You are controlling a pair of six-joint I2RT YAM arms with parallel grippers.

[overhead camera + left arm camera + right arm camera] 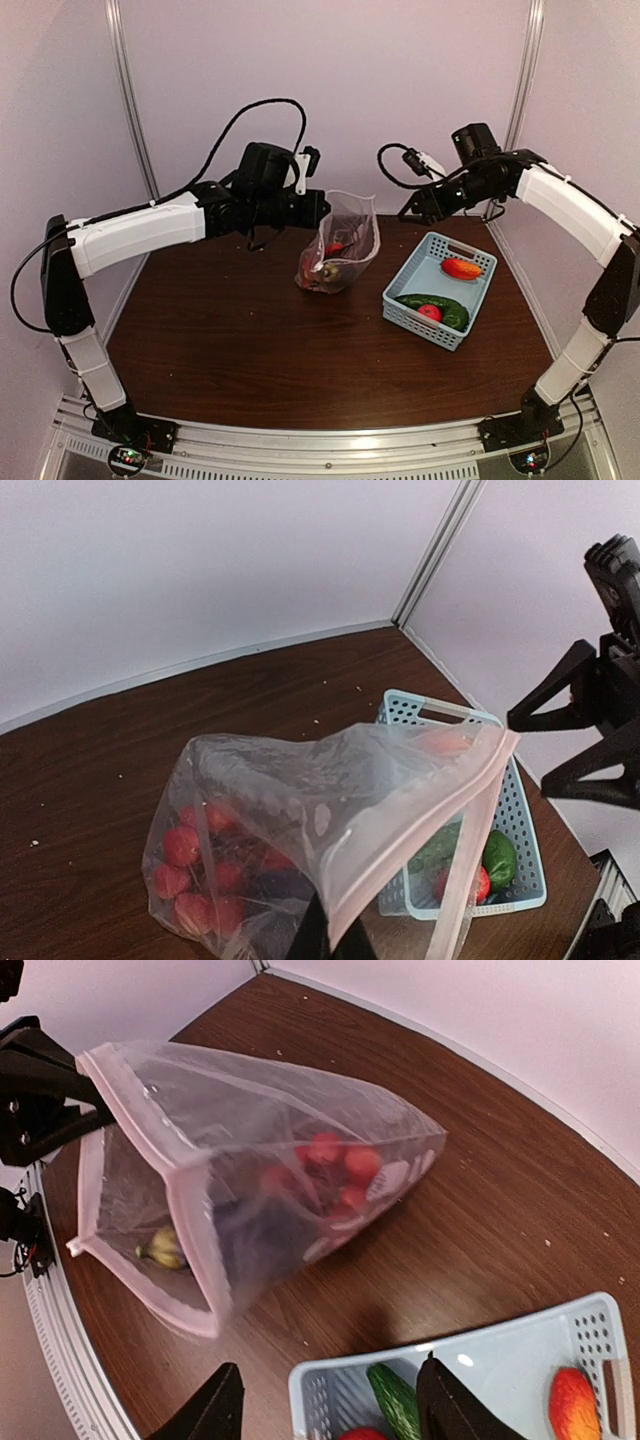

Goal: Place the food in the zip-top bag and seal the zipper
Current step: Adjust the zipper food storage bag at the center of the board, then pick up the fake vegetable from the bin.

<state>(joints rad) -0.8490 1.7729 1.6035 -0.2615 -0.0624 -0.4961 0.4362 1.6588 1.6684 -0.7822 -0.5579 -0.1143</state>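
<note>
The clear zip-top bag (342,243) stands tilted on the table, mouth up and open. My left gripper (318,208) is shut on its top edge by the whitish zipper strip (440,825); the gripper (332,927) shows at the bottom of the left wrist view. Inside the bag lie the cluster of red fruits (188,868) and the dark purple eggplant (258,1232). My right gripper (330,1410) is open and empty, above the table between the bag (250,1160) and the basket (470,1365). The cucumber (428,301), tomato (430,313), green lump (456,318) and orange-red piece (461,268) lie in the basket.
The light-blue slotted basket (408,278) sits right of the bag on the dark wood table (230,340). A small yellowish-green item (160,1248) lies inside the bag. White walls close in the back and sides.
</note>
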